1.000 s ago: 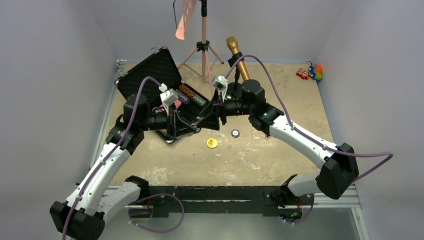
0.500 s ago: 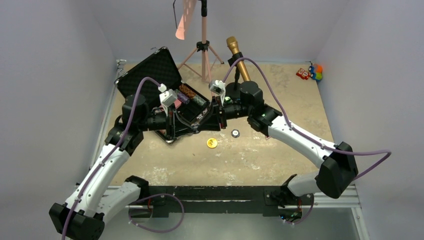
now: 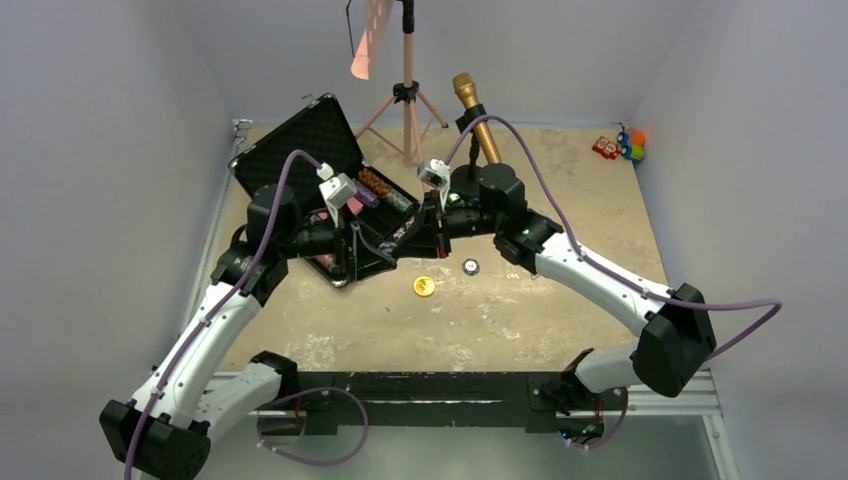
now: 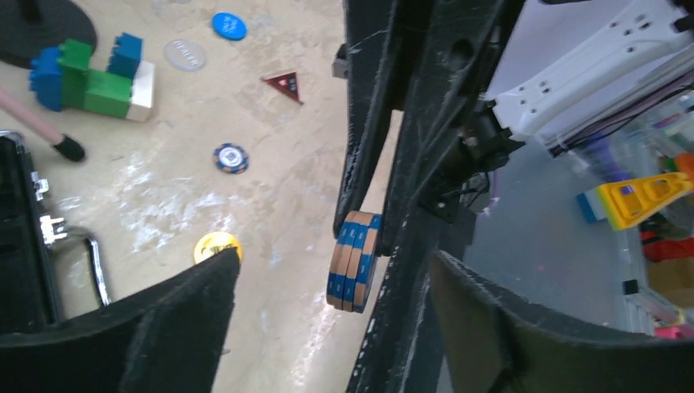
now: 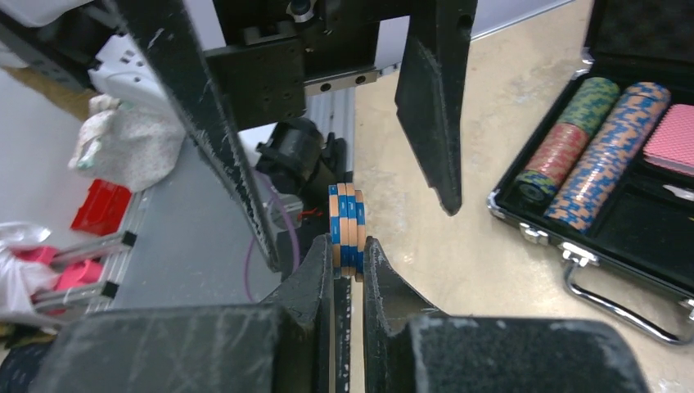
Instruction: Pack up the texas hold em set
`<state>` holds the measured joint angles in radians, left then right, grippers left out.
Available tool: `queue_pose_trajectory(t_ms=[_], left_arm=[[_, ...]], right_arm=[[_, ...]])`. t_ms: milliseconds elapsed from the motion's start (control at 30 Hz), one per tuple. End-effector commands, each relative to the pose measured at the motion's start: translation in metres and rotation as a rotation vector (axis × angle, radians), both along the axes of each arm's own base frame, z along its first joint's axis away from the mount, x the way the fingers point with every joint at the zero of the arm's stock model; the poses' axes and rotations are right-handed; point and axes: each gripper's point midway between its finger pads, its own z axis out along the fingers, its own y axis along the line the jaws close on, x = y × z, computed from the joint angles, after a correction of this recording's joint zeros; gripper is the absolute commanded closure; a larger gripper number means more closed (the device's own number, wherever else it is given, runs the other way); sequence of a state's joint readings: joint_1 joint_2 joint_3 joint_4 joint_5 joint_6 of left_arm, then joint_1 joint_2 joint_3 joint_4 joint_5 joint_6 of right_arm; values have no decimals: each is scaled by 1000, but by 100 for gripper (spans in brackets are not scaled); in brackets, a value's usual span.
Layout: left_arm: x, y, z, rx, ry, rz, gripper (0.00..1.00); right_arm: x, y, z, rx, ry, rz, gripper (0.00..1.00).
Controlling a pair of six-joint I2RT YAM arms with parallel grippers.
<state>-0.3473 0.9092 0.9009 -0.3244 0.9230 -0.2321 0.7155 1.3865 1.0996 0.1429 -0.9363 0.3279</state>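
A stack of three blue-and-tan chips (image 5: pixel 346 221) is held on edge above the table, my right gripper (image 5: pixel 349 246) shut on it. My left gripper (image 4: pixel 334 266) stands open around the same chips (image 4: pixel 353 260), its fingers (image 5: pixel 432 106) spread clear on both sides. The two grippers meet in front of the open black briefcase (image 3: pixel 320 150). Its tray (image 5: pixel 622 237) holds chip stacks (image 5: pixel 601 172) and the pink card deck (image 5: pixel 671 139). On the table lie a yellow button (image 4: pixel 217 246), a blue-white chip (image 4: pixel 231 157), a triangular button (image 4: pixel 283 82) and a blue button (image 4: pixel 228 24).
Green and blue toy blocks (image 4: pixel 90 78) and a clear disc (image 4: pixel 185 55) lie beyond the loose pieces. The gold microphone (image 3: pixel 475 120) and a tripod (image 3: pixel 405 90) stand behind the arms. Small toys (image 3: pixel 625 145) sit at the far right. The briefcase handle (image 4: pixel 90 262) juts toward the table.
My right gripper has closed on the chip stack. My left gripper, which was shut on it, has opened and let go. Both arms have barely shifted.
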Motion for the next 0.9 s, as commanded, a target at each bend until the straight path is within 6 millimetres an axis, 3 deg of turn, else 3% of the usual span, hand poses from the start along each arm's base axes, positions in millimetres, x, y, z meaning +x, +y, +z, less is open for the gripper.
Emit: queue_pose_trajectory(t_ms=[0,200,300,400,500,733,867], left_arm=[[26,11,5,60,-48,117,1],[43,47,23,68,-160,340,0],[54,78,30,118,-202,528,0],[74,127,15,250,-152,808,0],[83,169,-7,350,-85,1019,0],[76,217,-12,435,-61,1262,0],[72,214,-14,429,-69,1240,0]], right_arm=[[32,2,7,9,-61,-159,100],[87,-8,3,-66,-90,-365,100],[109,-14,0,-134,-152,-451,100],[135,-19,2,-203,-192,-560,100],[144,-10,-2,-249,-225,-568,100],[160,18,-21,-316,-378,-486,100],[169,43,-40,-364,-414,-382,100]])
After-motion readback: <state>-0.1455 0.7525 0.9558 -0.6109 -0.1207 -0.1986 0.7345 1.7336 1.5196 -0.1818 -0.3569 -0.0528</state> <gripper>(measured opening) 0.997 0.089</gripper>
